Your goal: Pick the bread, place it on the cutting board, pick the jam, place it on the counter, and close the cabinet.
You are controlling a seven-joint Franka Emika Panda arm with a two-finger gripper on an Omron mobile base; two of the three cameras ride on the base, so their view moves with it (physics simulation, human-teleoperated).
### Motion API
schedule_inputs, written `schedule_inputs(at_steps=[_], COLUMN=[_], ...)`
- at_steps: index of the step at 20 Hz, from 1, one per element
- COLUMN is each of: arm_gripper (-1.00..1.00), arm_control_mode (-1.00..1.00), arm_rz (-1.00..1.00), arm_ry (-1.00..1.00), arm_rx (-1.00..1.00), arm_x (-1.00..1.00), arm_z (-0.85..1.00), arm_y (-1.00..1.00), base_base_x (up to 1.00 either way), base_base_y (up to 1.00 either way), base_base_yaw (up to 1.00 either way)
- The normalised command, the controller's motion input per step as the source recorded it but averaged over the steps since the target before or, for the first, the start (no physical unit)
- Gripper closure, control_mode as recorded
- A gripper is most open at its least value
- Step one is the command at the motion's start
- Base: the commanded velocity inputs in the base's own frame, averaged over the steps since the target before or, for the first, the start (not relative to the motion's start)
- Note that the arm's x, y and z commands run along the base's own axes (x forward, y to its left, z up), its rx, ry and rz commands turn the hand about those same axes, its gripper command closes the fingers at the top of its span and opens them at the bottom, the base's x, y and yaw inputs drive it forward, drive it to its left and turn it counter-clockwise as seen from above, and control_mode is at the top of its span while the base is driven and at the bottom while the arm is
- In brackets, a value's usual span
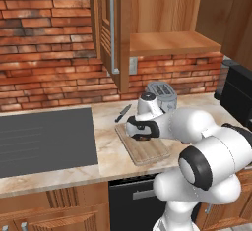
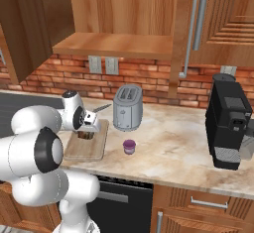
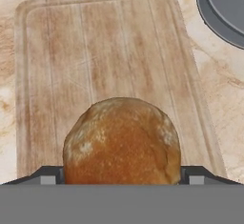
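My gripper [image 1: 140, 134] [image 2: 86, 132] [image 3: 121, 178] is shut on the bread [image 3: 121, 139], a round brown roll [image 1: 141, 137] [image 2: 86, 136] held low over the middle of the light-wood cutting board [image 1: 150, 152] [image 2: 94, 147] [image 3: 95, 51]. Whether the roll touches the board cannot be told. The purple jam [image 2: 129, 146] stands on the beige counter [image 2: 173, 147] [image 1: 110, 144], just right of the board and in front of the toaster. The wooden cabinet [image 2: 114, 43] above stands open, its door [image 2: 20, 29] [image 1: 110, 33] swung out, its shelf bare.
A silver toaster [image 1: 162, 95] [image 2: 128, 108] stands behind the board. A knife [image 1: 123, 113] [image 2: 101, 108] lies at the board's far edge. A black coffee machine [image 2: 228, 123] sits at the right, and a dark cooktop [image 1: 44, 139] lies to the left.
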Motion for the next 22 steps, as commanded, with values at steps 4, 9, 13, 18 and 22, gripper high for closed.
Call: schedule_inputs(at_steps=[4, 9, 13, 18, 22], arm_gripper=[-1.0, -1.0, -1.0, -1.0, -1.0], arm_control_mode=[-1.0, -1.0, -1.0, -1.0, -1.0], arm_rz=[0.0, 0.0, 0.0, 0.0, 0.0], arm_ry=[0.0, 0.0, 0.0, -0.03, -0.08], arm_rx=[0.0, 0.0, 0.0, 0.0, 0.0], arm_x=[0.0, 0.0, -0.01, -0.03, -0.13], arm_z=[0.0, 0.0, 0.0, 0.0, 0.07], arm_y=[0.0, 0.0, 0.0, 0.0, 0.0], base_base_x=[0.0, 0.0, 0.0, 0.0, 0.0], base_base_y=[0.0, 0.0, 0.0, 0.0, 0.0], base_base_yaw=[0.0, 0.0, 0.0, 0.0, 0.0])
